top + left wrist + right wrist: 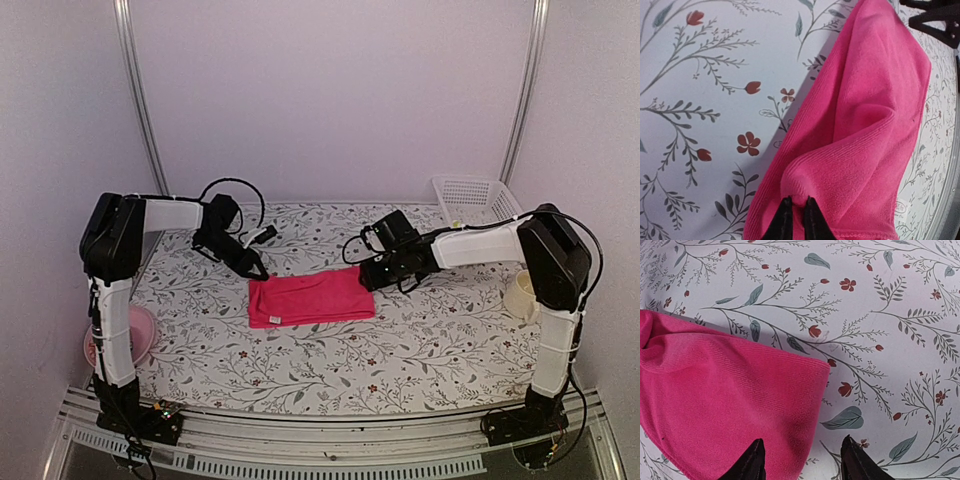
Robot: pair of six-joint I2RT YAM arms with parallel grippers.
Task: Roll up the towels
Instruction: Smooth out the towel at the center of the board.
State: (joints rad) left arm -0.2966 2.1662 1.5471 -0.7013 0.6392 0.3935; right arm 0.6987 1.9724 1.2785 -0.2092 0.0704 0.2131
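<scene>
The pink towel (pixel 311 298) lies folded flat on the flowered table, near the middle. My left gripper (pixel 258 271) is at its far left corner, shut on a pinch of the pink towel (pixel 860 125), which bulges up between the fingertips (pixel 785 220). My right gripper (pixel 366 276) is at the towel's far right corner, open, its fingers (pixel 752 462) straddling the towel's right edge (pixel 810 405) just above it. A bit of the yellow-green towel shows in the white basket.
A white plastic basket (pixel 472 198) stands at the back right. A cream cup (pixel 522 295) sits at the right edge by the right arm. A pink bowl (pixel 135 335) sits at the left edge by the left arm's base.
</scene>
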